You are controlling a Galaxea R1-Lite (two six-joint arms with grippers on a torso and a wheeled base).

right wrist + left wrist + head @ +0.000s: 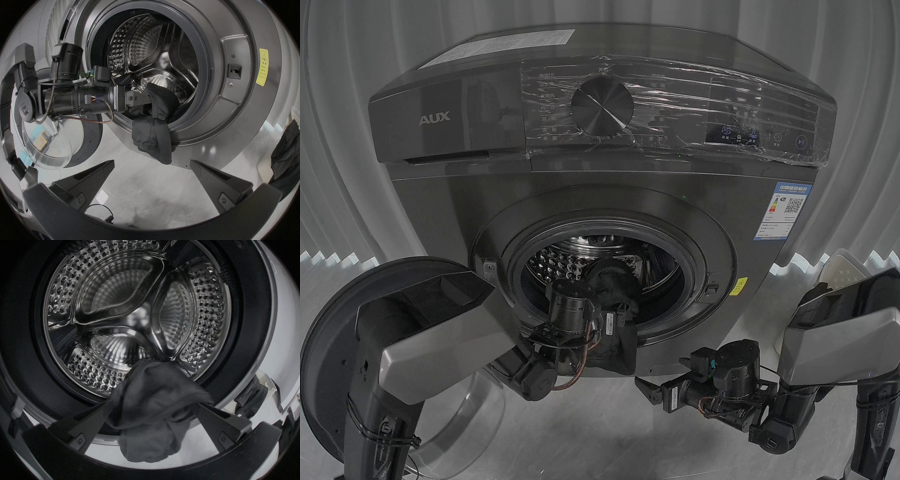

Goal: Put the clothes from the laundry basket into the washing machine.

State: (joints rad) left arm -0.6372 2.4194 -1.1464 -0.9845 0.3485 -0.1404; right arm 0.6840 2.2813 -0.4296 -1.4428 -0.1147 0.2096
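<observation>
The grey washing machine [600, 181] faces me with its round door [337, 350] swung open to the left. My left gripper [612, 290] is at the lower rim of the steel drum [125, 302]. Its fingers [90, 424] stand wide apart, and a dark garment [150, 427] is bunched between them. Part of the garment [153, 134] lies just inside the drum opening; the rest hangs down outside over the door rim. My right gripper [647, 387] is lower and to the right, in front of the machine, open and holding nothing.
A white laundry basket [844, 269] stands to the right of the machine, with dark clothes [286, 153] hanging over its edge. The open door's clear bowl [47, 147] juts out on the left. Bare grey floor [612, 437] lies in front.
</observation>
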